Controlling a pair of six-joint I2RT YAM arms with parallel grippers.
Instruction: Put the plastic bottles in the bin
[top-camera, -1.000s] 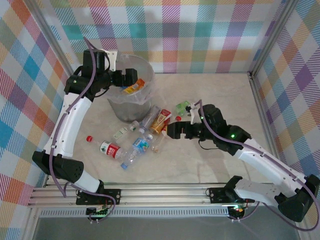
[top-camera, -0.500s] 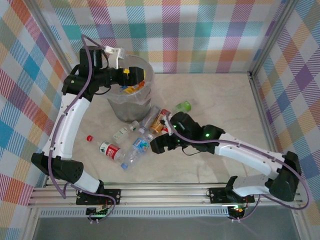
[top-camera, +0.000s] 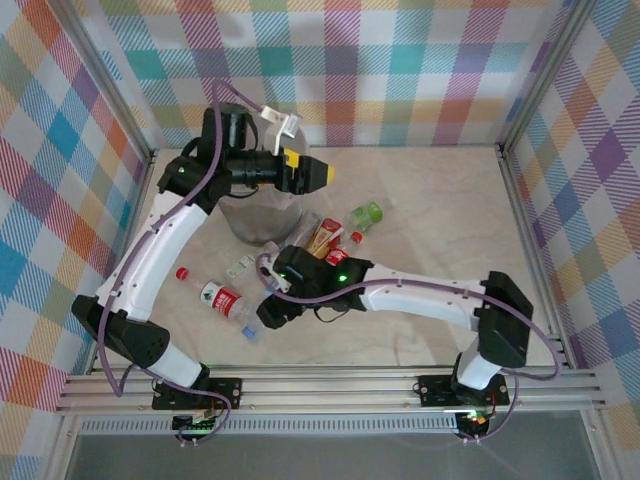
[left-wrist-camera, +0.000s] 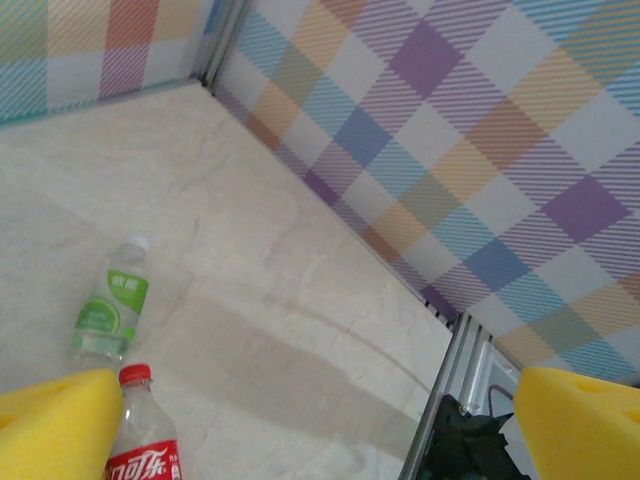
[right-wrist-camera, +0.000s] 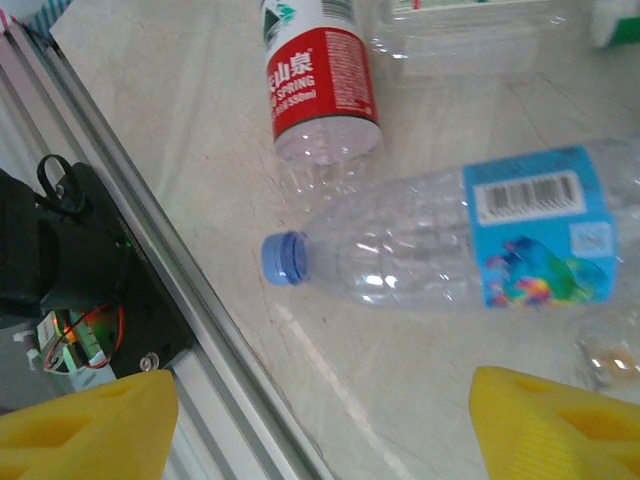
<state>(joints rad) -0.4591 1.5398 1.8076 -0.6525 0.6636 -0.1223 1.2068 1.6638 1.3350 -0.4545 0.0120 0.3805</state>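
Right arm (top-camera: 420, 295) now low over bottles (top-camera: 222, 300)

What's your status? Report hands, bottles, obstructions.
Left hand open, empty, up by the bin. Right hand open, low by blue-label bottle, no grip yet. Red-label bottle lies close alongside.

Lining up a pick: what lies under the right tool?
A clear plastic bottle with blue label and blue cap lies on its side below the right tool; from above, its arm covers most of it.

Marbled beige tabletop (top-camera: 430, 200); plaid cloth walls (top-camera: 400, 60) around; aluminium rail (top-camera: 330, 385) along near edge.
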